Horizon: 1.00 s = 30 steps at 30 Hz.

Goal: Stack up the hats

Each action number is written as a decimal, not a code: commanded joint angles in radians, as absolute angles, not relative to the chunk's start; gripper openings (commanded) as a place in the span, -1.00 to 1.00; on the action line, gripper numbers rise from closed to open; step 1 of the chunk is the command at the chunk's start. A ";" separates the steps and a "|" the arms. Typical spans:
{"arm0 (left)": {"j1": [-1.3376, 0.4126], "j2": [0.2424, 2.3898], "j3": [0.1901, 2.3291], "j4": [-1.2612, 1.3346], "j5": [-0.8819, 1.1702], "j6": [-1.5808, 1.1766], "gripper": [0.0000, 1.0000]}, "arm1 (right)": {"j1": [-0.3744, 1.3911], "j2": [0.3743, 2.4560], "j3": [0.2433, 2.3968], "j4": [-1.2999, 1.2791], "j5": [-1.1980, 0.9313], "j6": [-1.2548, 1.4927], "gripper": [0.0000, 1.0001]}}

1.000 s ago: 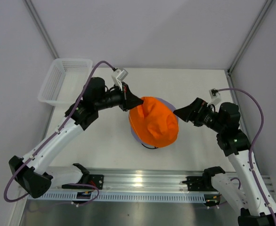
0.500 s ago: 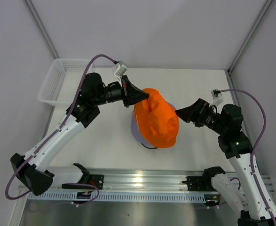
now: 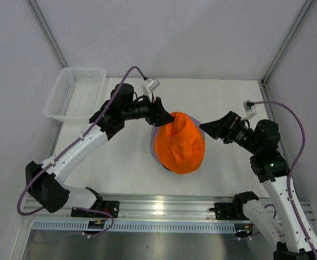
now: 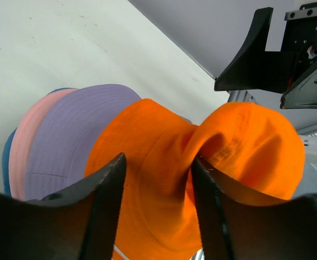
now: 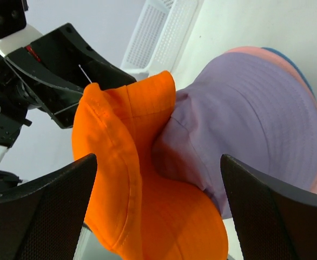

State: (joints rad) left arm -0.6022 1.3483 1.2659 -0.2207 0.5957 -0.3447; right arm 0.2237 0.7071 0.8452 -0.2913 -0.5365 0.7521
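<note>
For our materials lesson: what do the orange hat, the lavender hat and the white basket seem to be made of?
By look: orange hat, matte woven cloth, perhaps cotton; fine weave, soft folds. The lavender hat, similar matte cloth; stitched rows around the brim. The white basket, probably moulded plastic, smooth; rigid mesh walls.

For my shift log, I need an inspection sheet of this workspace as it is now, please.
Surface: white table, no damage seen.
Job's things: orange hat lies crumpled on the purple hat; pink hat and blue hat underneath.
Clutter: white basket at the far left corner.
Tools: left tool half open at the orange hat; right tool open beside the stack.
Cables: purple cables run along both arms, clear of the hats.
Surroundings: grey walls, metal rail at the near edge.
</note>
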 commanded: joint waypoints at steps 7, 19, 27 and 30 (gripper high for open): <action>-0.607 1.333 1.302 -0.298 0.488 -0.351 0.98 | 0.359 0.811 0.839 -0.103 -0.572 0.802 0.74; -0.606 1.259 1.224 -0.219 0.508 -0.466 0.91 | 0.449 0.841 0.850 -0.029 -0.560 0.833 -0.41; -0.606 1.285 1.290 -0.294 0.511 -0.448 0.91 | 0.477 0.870 0.929 -0.067 -0.511 0.760 -1.00; -0.607 1.286 1.348 -0.397 0.430 -0.433 0.99 | 0.479 0.877 1.054 -0.191 -0.399 0.654 -1.00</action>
